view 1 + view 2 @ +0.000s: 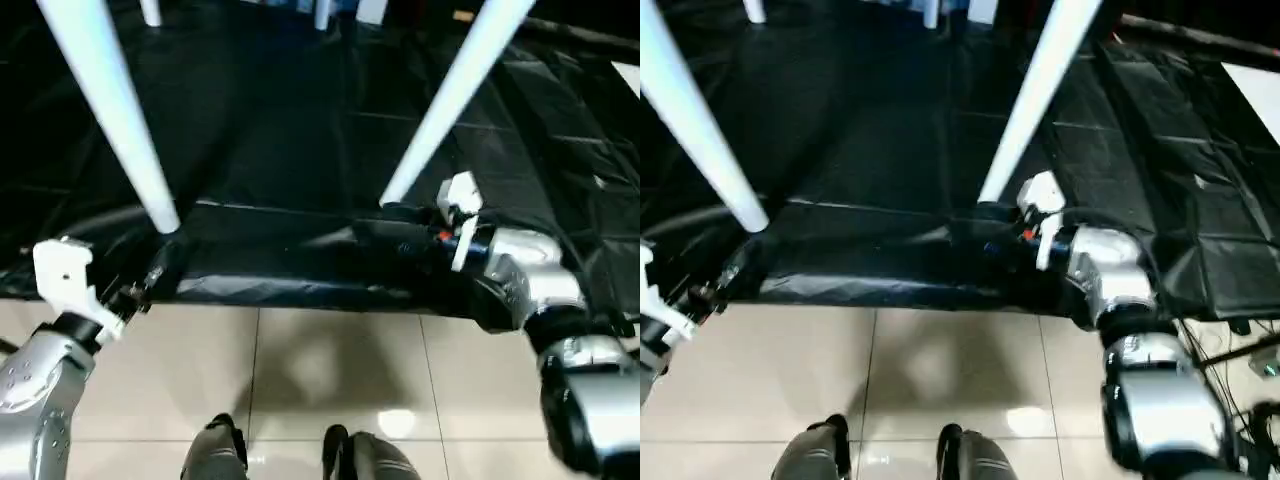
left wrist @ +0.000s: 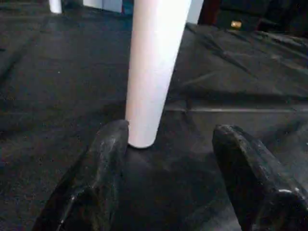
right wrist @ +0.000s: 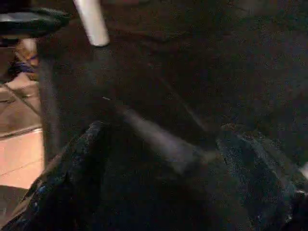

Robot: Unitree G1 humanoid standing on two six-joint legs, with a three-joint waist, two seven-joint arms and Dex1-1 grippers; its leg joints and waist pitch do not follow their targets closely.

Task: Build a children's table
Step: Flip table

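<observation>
Two black fingers [image 2: 101,178] of the left gripper [image 2: 168,159] stand wide apart, a white leg [image 2: 154,67] just beyond them at eleven o'clock. Right gripper [image 1: 395,228] sits open by another leg [image 1: 455,95] on the black sheet [image 1: 300,130].

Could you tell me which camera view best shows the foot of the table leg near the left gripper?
The left wrist view: the leg's foot stands close and sharp beside one finger. Both eye views show it smaller, from above; the right wrist view catches it far off.
</observation>
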